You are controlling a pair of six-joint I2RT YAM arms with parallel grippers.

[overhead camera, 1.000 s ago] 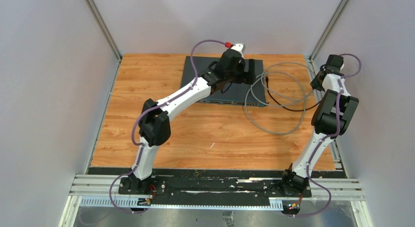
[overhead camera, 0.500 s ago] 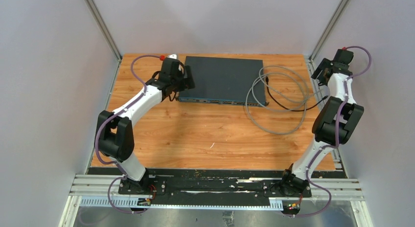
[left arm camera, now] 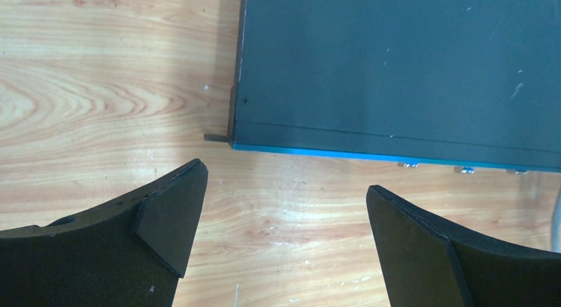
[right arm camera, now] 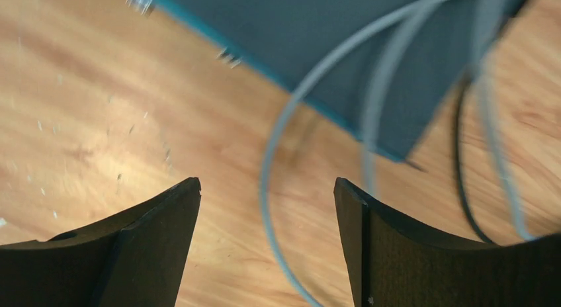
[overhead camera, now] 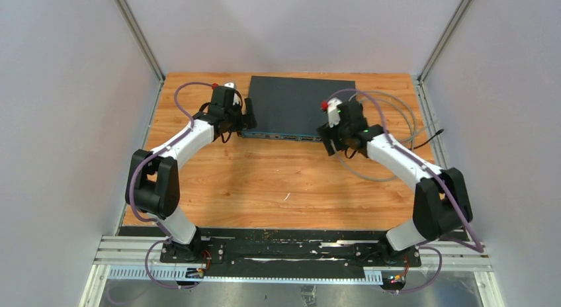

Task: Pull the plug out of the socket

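Below rt claw (right arm camera: 266, 184), grey cable (right arm camera: 265, 211) (jaws apart)

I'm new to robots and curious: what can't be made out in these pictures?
Top view: the grey cable's plug at the dark flat metal box is hidden behind the right arm's wrist.
Right wrist view: box edge and cables blurred by motion.
Left wrist view: front ports too small; box's right end cut off by the frame edge.
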